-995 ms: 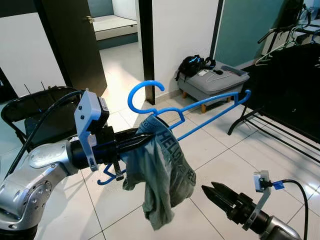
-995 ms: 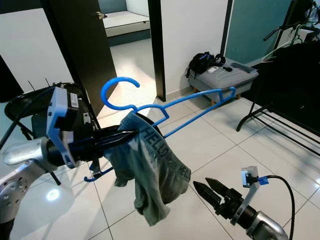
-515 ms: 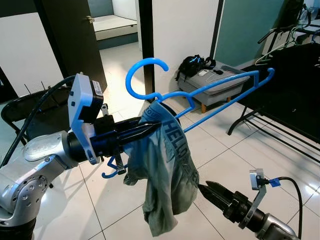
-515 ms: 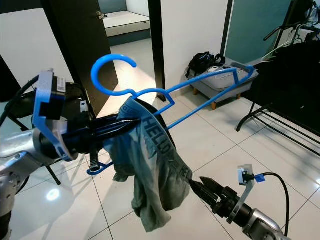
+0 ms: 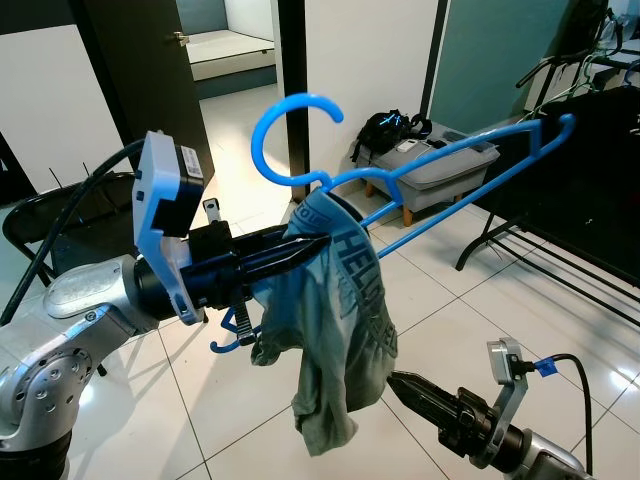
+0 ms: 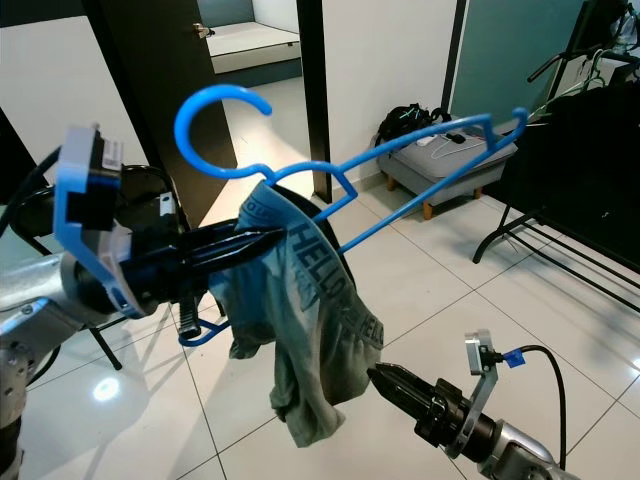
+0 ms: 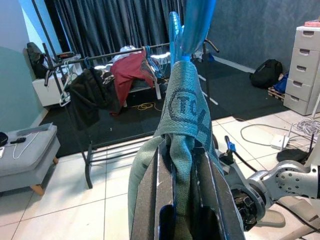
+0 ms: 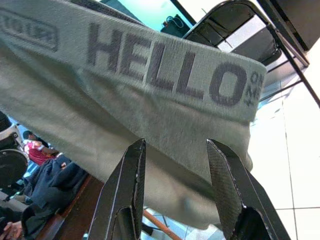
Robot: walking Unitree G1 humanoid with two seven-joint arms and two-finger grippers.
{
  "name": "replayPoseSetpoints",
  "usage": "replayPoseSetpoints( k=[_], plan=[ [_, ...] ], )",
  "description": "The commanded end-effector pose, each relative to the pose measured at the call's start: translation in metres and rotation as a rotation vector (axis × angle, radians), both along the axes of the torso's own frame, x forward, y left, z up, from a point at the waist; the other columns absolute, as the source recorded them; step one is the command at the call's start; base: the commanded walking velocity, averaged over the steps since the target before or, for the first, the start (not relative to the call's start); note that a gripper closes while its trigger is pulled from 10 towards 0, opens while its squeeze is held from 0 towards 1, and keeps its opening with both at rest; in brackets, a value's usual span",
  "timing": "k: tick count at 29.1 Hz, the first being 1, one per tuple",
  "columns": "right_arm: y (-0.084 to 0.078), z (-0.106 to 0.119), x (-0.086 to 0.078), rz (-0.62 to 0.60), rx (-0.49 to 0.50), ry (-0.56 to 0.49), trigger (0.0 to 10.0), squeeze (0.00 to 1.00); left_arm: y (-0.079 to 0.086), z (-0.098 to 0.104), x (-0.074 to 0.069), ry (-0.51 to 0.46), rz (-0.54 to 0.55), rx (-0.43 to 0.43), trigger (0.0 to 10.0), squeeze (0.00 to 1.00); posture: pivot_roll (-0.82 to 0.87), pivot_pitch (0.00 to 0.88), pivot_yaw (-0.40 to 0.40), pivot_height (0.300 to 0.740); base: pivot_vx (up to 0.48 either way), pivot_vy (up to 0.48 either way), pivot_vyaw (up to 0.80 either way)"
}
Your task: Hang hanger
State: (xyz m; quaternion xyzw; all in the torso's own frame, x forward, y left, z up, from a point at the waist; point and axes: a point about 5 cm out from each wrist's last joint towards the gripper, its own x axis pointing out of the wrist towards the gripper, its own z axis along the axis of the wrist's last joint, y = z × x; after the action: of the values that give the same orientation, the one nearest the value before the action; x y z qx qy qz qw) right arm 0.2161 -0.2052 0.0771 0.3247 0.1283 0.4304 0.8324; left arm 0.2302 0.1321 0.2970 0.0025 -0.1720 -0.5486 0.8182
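A blue plastic hanger (image 5: 296, 98) is held up in front of me, hook at the top and far end pointing at the rack on the right. A grey-green garment (image 5: 340, 330) with a "HELLO" waistband is draped over it and hangs down. My left gripper (image 5: 315, 243) is shut on the waistband where it folds over the hanger; in the left wrist view the cloth (image 7: 182, 110) sits pinched between the fingers (image 7: 150, 190). My right gripper (image 5: 395, 380) is low, open, its tips right at the garment's lower part (image 8: 150, 100).
A clothes rack (image 5: 590, 170) with dark clothing stands on the right. A grey bench (image 5: 430, 165) with a black backpack is against the far wall. A black chair (image 5: 60, 220) sits behind my left arm, near a dark open door (image 5: 140, 80). The floor is white tile.
My left arm has lifted the hanger, and its far end now points higher toward the rack. My right gripper has moved left, up to the hanging garment.
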Motion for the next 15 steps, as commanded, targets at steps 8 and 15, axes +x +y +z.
replayPoseSetpoints(
  k=[8, 15],
  plan=[
    [-0.005, 0.0, 0.004, -0.032, -0.023, 0.003, 10.0, 1.0, -0.001, 0.009, -0.005, -0.03, -0.01, -0.004, 0.0, 0.0, 0.06, 0.0, 0.03, 0.735, 0.0, 0.0, 0.0],
    [-0.012, -0.001, -0.001, -0.027, -0.074, 0.006, 10.0, 0.0, -0.002, 0.01, -0.006, -0.03, -0.017, -0.006, 0.0, 0.0, 0.06, 0.0, 0.03, 0.735, 0.0, 0.0, 0.0]
  ],
)
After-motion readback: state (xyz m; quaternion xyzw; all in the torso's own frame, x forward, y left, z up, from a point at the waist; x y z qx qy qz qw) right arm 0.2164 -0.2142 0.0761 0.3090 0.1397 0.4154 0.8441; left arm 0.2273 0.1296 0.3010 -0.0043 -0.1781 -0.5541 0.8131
